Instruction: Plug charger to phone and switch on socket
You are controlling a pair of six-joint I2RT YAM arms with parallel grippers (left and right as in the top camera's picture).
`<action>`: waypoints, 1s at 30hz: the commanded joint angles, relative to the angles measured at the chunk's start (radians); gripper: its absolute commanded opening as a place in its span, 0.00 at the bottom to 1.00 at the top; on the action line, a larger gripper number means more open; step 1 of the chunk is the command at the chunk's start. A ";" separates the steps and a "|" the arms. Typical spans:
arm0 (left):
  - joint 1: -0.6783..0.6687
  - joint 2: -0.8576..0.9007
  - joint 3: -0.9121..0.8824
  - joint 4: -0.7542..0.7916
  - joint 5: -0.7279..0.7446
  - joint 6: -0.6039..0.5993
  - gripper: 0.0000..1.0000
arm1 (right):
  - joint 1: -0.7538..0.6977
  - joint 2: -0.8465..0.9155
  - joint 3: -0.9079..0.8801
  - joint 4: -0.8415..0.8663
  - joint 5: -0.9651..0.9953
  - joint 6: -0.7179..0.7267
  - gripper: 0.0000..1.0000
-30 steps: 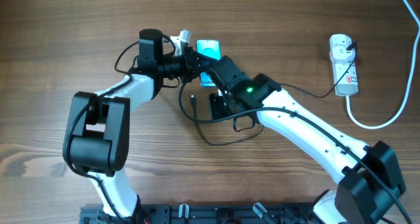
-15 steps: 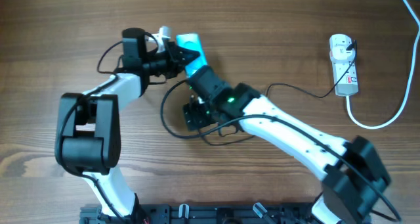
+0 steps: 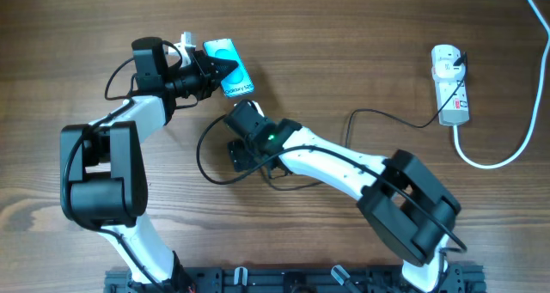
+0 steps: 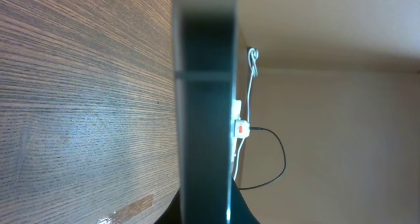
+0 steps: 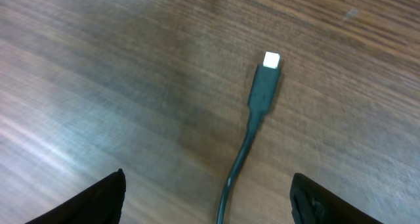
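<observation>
Blurred phone [image 4: 205,119], edge-on, close up

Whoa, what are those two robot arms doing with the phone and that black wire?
The left gripper is holding the small dark-framed phone with a teal screen by the middle of one long side, near the far side of the wooden table. The right gripper hangs open just over the thin black charger cable, whose little tip lies on the table, not plugged into the phone yet. The white power strip sits off to the right, and no arm is near it.
</observation>
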 commanded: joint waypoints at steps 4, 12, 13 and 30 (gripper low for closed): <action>0.009 0.002 0.017 0.003 0.010 0.021 0.04 | 0.002 0.072 0.022 0.055 0.081 -0.003 0.75; 0.009 0.002 0.017 0.003 0.011 0.020 0.04 | 0.001 0.130 0.022 0.084 0.084 0.003 0.53; 0.009 0.002 0.017 0.003 0.011 0.020 0.04 | 0.001 0.134 0.022 0.084 0.084 0.005 0.48; 0.010 0.002 0.017 0.003 0.013 0.020 0.04 | -0.061 0.101 0.076 -0.011 -0.131 0.072 0.05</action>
